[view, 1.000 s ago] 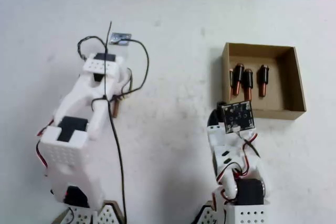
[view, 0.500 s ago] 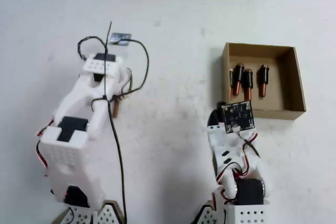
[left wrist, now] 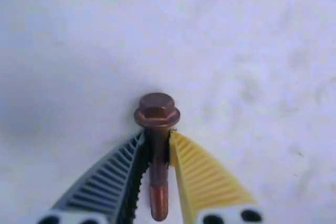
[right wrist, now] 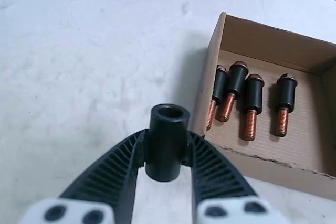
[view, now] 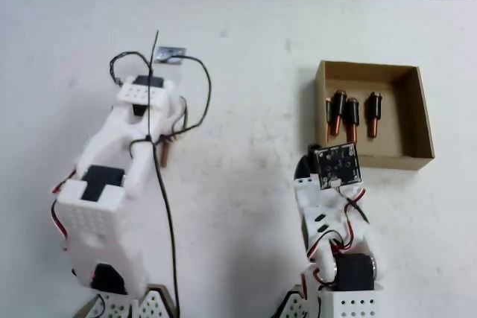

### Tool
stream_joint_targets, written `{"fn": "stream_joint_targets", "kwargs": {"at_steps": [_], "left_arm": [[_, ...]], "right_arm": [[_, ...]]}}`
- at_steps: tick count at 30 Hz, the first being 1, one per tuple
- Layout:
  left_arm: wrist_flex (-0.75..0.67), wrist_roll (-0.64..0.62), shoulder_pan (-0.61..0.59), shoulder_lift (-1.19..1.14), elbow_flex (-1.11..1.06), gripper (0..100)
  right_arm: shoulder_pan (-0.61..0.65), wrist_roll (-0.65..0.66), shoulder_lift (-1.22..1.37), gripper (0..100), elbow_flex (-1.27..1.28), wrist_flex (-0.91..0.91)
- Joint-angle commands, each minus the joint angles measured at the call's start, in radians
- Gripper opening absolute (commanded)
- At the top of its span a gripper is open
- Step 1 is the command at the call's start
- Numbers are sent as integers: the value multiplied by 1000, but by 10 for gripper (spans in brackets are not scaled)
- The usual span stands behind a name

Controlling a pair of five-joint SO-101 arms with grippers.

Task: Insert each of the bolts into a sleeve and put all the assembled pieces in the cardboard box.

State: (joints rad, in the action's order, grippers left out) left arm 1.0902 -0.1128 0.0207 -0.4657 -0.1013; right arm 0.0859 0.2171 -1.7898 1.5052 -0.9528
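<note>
The copper-coloured metal bolt (left wrist: 156, 111) and the black round sleeve (right wrist: 167, 129) are sitting well apart, so they have to be lined up with care. If the bolt is coming in tilted, its threaded end is likely going to bump the sleeve's rim and not go in. The left pincer (left wrist: 156, 137) is squeezing only the bolt's thin stem, so a bump could be making it slip or twist. The sleeve is hanging just beside the brown cardboard box (right wrist: 265, 174), and a swing to the right could be knocking the box wall.

The left arm (view: 123, 161) is stretching away over the left side of the white desk (view: 246, 50), with the bolt's head pointing toward the far side of the desk. The right arm (view: 328, 214) is reaching over the right side, by the box's near left corner. The right pincer (right wrist: 165, 145) is hugging the sleeve around its middle, with the hole end pointing away from the pincer. Four finished pieces (right wrist: 251, 106) are lying in the box.
</note>
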Motion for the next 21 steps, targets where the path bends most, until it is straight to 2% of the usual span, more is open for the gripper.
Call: {"fn": "stream_joint_targets", "kwargs": {"at_steps": [1, 21], "left_arm": [[-12, -8, -8, 21, -3, 139], [-20, -11, -1, 12, 75, 135]], "right_arm": [[-10, 15, -13, 18, -11, 24], [-10, 15, -13, 18, -11, 24]]}}
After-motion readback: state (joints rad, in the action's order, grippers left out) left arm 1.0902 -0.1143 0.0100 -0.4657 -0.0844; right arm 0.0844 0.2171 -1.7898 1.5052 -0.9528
